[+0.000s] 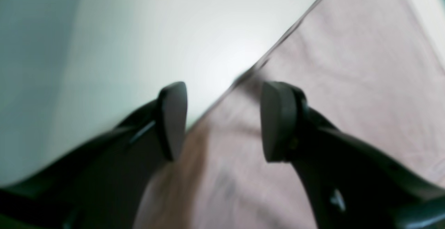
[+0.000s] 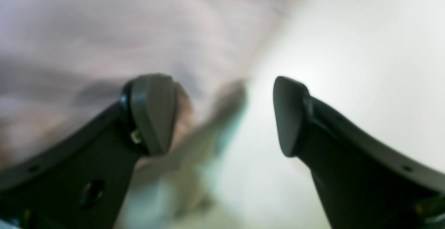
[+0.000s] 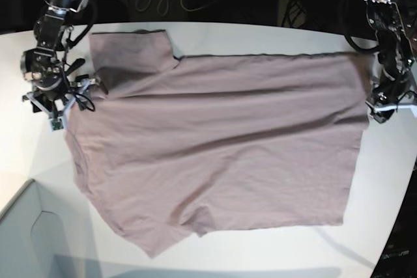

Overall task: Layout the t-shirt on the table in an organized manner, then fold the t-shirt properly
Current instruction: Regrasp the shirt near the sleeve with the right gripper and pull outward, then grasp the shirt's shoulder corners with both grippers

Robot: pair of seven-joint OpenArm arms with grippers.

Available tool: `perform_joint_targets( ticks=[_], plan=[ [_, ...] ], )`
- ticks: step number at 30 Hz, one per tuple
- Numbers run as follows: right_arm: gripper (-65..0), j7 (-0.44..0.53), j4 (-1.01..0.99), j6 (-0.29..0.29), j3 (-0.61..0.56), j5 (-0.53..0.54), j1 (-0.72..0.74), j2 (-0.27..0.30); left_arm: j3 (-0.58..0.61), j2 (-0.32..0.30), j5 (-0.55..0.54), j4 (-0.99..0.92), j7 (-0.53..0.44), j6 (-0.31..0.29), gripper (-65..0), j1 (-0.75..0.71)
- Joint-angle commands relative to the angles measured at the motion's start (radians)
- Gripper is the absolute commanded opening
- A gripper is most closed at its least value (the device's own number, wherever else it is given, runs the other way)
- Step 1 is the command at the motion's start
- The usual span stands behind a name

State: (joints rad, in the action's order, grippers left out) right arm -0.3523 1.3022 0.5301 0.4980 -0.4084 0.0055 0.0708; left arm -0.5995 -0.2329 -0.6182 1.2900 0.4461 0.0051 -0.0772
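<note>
Cloth fills the middle of the base view: the t-shirt (image 3: pixel 221 141) lies spread flat on the table (image 3: pixel 273 252), its neck end toward that view's left and its hem toward the right, with one sleeve reaching to the far left corner and the other pointing down toward the near edge. At that view's left the right gripper (image 3: pixel 60 105) hangs by the shirt's shoulder edge, too small there to read its jaws. Its own wrist camera settles that: the right gripper (image 2: pixel 222 116) stands wide apart with nothing between the pads, blurred mauve fabric (image 2: pixel 121 30) lying under and beyond the left-hand pad, bare white tabletop (image 2: pixel 365 48) under the right-hand one, and a blurred fold or edge of the shirt running down through the gap. A pale grey box corner (image 3: pixel 32 239) shows only in the base view, at the lower left. At the base view's right the left gripper (image 3: pixel 384 105) sits at the shirt's hem corner. Its wrist view shows the left gripper (image 1: pixel 222 121) parted, gripping nothing, straddling the hem line: white surface (image 1: pixel 121 48) beneath the left-hand pad, shirt cloth (image 1: pixel 347 65) beneath the right-hand pad, the cloth's straight edge passing between them.
</note>
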Motion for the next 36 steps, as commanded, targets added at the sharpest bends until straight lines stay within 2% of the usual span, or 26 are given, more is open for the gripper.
perform_joint_targets(
  ticks=[1,4,8,9,12,13,17,20,23,29,30,36],
  plan=[
    [-20.3,0.029,0.066,-0.02,0.003,0.016,0.001,0.01,-0.003,-0.013,-0.007,0.049,-0.023,-0.011,-32.1,0.011],
    [-20.3,0.028,0.239,-0.02,0.041,0.021,-0.081,-0.007,-0.003,-0.009,-0.009,0.148,-0.023,-0.011,-32.1,-0.029],
    [-20.3,0.028,0.459,-0.017,0.093,0.022,-0.195,-0.121,-0.003,0.036,-0.009,0.277,-0.022,-0.009,-32.1,-0.106],
    [-20.3,0.028,0.495,0.003,0.09,0.022,-0.229,-0.151,-0.003,0.05,-0.009,0.299,-0.022,-0.009,-32.1,-0.134],
    [-20.5,0.028,0.569,0.132,0.074,0.038,-0.316,-0.228,-0.003,0.105,-0.009,0.317,-0.025,-0.009,-32.1,-0.2],
    [-20.5,0.028,0.581,0.168,0.066,0.045,-0.342,-0.228,-0.003,0.122,-0.009,0.313,-0.026,-0.009,-32.1,-0.217],
    [-20.6,0.028,0.535,0.168,-0.025,0.096,-0.411,-0.228,-0.003,0.168,-0.009,0.239,-0.026,-0.011,-32.1,-0.237],
    [-21.6,0.028,0.474,0.168,-0.06,0.101,-0.421,-0.228,0.0,0.174,-0.009,0.175,-0.026,-0.011,-32.1,-0.232],
    [-31.0,0.031,0.406,0.168,-0.085,0.101,-0.416,-0.228,0.002,0.169,-0.002,0.125,-0.028,-0.011,-32.1,-0.206],
    [-63.1,0.031,0.231,0.168,-0.045,0.101,-0.356,-0.228,0.002,0.137,-0.002,0.001,-0.028,-0.011,-32.1,-0.144],
    [-65.0,0.031,0.21,0.168,-0.031,0.101,-0.355,-0.228,0.002,0.135,-0.001,-0.006,-0.028,-0.011,-32.1,-0.138],
    [-65.0,0.032,0.215,0.168,0.008,0.101,-0.453,-0.228,0.002,0.135,-0.004,-0.01,-0.028,-0.011,-32.1,-0.134]
  ],
)
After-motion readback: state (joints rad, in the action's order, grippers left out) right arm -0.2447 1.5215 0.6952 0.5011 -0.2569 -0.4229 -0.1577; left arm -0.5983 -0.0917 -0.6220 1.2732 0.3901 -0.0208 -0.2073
